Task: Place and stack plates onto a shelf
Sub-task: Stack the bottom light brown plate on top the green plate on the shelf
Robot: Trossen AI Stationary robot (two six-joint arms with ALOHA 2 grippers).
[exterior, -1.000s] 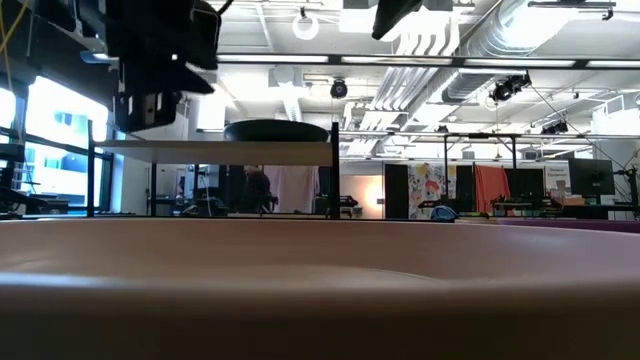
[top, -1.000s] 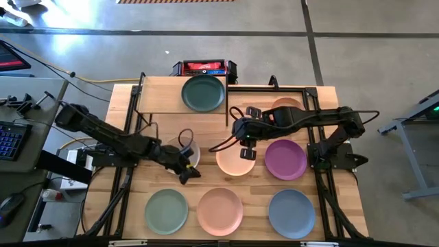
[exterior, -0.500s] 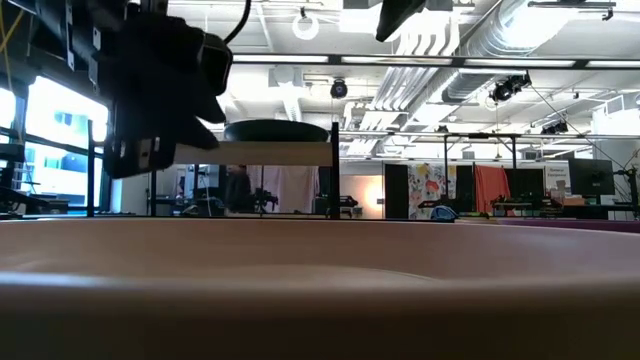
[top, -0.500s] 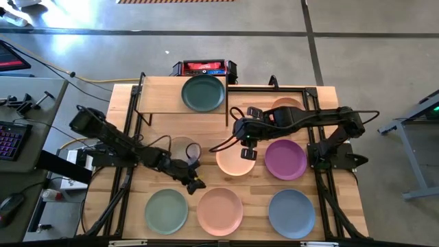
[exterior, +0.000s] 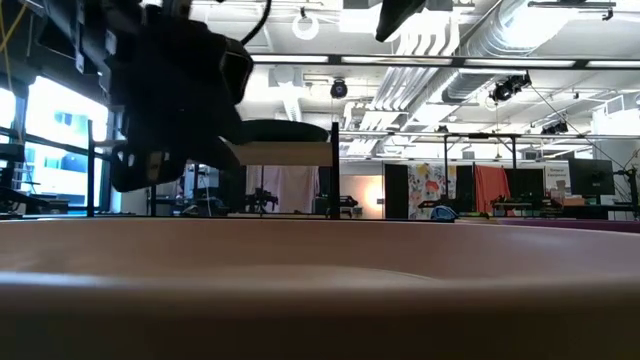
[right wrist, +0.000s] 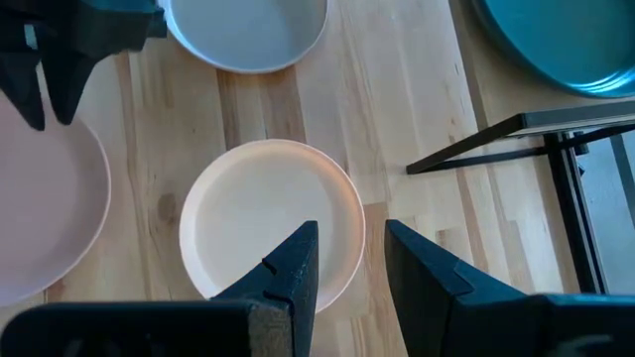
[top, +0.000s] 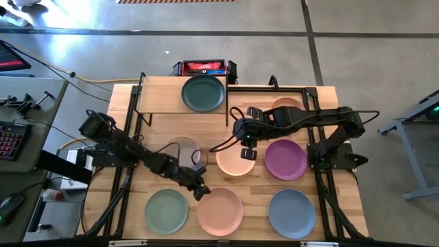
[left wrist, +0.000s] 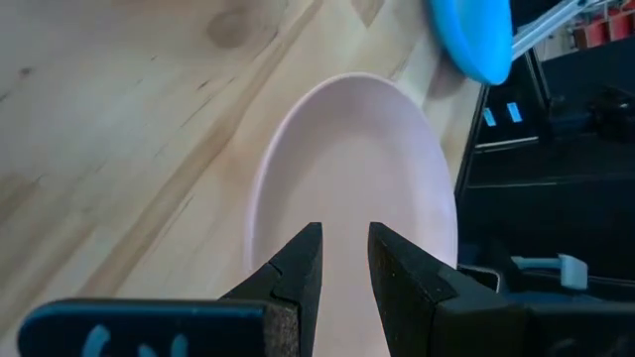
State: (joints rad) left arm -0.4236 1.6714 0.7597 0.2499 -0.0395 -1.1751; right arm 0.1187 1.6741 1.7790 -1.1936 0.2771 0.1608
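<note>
A teal plate (top: 203, 93) lies on the shelf (top: 161, 99) at the far end. On the table lie a beige bowl (top: 184, 151), a peach plate (top: 230, 163), a purple plate (top: 285, 159), and in the near row a sage green plate (top: 166, 210), a pink plate (top: 219, 210) and a blue plate (top: 291, 213). My left gripper (top: 199, 191) is low at the pink plate's far left rim (left wrist: 288, 149), open, with nothing between its fingers (left wrist: 344, 243). My right gripper (top: 247, 154) hangs open above the peach plate (right wrist: 268, 218).
Another peach-toned plate (top: 287, 104) lies at the far right, partly under the right arm. The shelf's black legs (right wrist: 516, 134) stand just beyond the peach plate. A red device (top: 203, 68) sits behind the shelf. Bare wood shows between the beige bowl and the shelf.
My left gripper has gone from beside the beige bowl toward the table's near edge and to the right, sinking as it went, and now stands at the pink plate's rim. Its finger gap looks the same. No plate has moved.
</note>
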